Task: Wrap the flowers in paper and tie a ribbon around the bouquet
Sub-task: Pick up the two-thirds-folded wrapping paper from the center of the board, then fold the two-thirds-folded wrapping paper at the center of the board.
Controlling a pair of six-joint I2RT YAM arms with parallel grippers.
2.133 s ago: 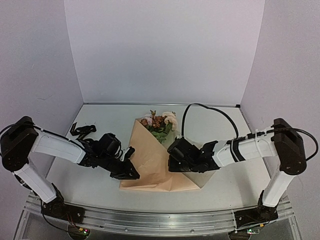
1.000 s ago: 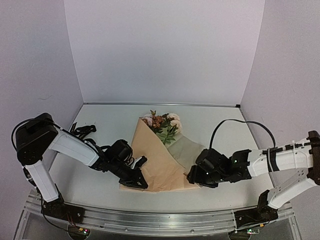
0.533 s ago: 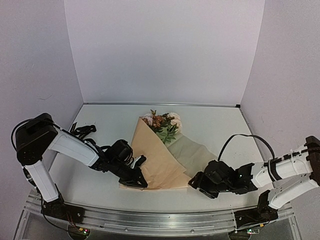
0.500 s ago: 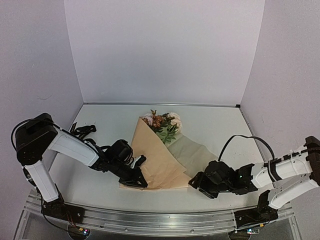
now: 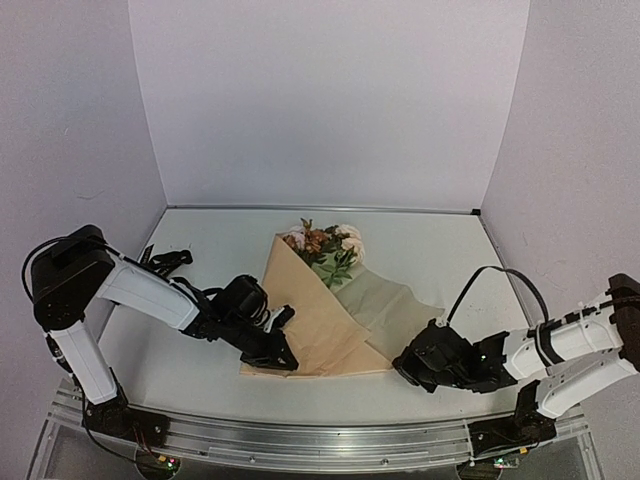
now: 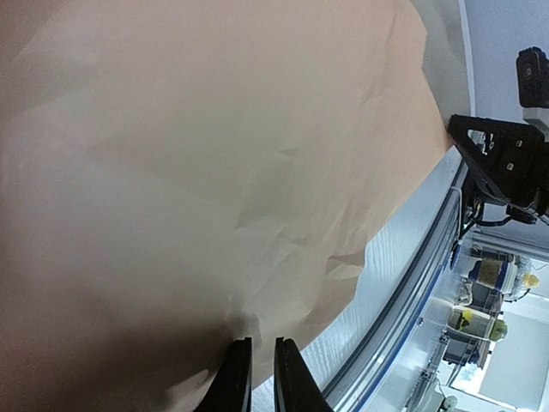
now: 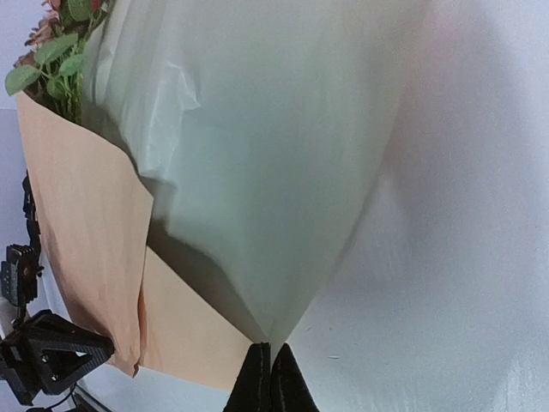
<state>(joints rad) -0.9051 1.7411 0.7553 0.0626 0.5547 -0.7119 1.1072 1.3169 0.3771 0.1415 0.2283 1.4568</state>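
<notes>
Near the tabletop's point(image 5: 425, 250) front edge, the left gripper point(image 5: 281, 355) is slightly open over the paper. The right gripper point(image 5: 400, 365) is clamped tight on its right corner.

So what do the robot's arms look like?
The left arm and right arm are white tubes with chunky black joints. The left gripper and right gripper are black, each with two thin pointed fingers. A black cable loops above the right arm.
</notes>
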